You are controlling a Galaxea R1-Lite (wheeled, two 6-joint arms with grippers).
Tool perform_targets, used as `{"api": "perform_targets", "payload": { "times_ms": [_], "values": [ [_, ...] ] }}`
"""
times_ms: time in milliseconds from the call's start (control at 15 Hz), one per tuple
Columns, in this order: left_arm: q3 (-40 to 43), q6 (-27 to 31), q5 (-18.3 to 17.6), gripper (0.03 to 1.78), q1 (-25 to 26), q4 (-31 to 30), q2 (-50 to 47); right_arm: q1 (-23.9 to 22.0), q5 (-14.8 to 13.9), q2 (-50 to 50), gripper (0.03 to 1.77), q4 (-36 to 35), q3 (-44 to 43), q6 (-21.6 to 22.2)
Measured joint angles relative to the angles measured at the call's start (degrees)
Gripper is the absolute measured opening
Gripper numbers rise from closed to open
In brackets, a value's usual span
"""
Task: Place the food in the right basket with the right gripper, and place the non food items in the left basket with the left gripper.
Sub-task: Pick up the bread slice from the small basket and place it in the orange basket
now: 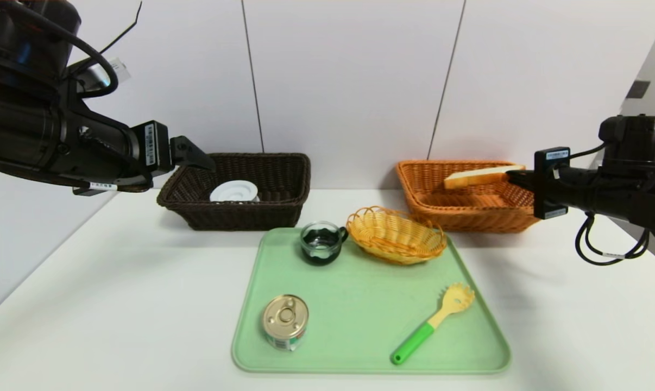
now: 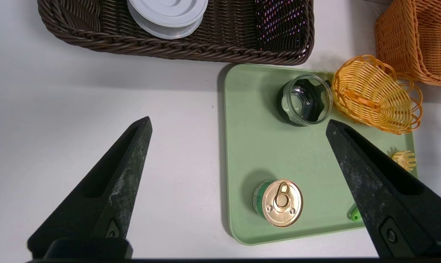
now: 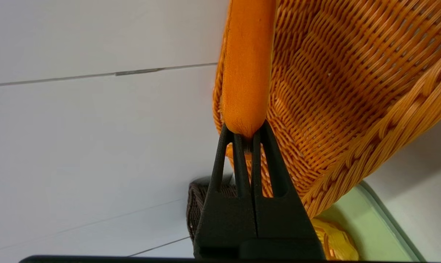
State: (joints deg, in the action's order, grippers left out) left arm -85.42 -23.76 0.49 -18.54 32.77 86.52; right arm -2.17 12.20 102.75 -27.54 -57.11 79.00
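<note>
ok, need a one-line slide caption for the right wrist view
Right gripper pinches one edge of the toast slice, holding it over the orange wicker basket.

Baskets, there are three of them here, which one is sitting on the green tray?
The small yellow oval wicker basket, resting on the tray's far edge. The dark brown basket and orange basket both stand behind it on the table.

Looks like a lab or test room. Plain white surface carrying a green tray; bare white wall panels right behind that tray.
</note>
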Motion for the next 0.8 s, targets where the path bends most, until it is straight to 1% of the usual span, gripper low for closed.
{"api": "perform_targets", "payload": {
  "times_ms": [200,400,600,800],
  "values": [
    [0.34,0.0,0.0,1.69,0.0,0.0,-0.3,0.02,-0.07,0.77,0.05,3.47,-2.41,0.06],
    [0.48,0.06,0.02,1.69,0.0,0.02,-0.39,0.06,-0.22,0.89,0.05,3.64,-3.22,0.09],
    [0.41,0.2,0.0,1.69,0.0,-0.05,-0.39,0.09,-1.51,1.02,0.54,3.71,-3.35,0.05],
    [0.39,0.06,0.0,1.69,0.0,0.0,-0.39,0.28,-1.54,1.1,0.92,3.71,-3.35,0.11]
  ]
}}
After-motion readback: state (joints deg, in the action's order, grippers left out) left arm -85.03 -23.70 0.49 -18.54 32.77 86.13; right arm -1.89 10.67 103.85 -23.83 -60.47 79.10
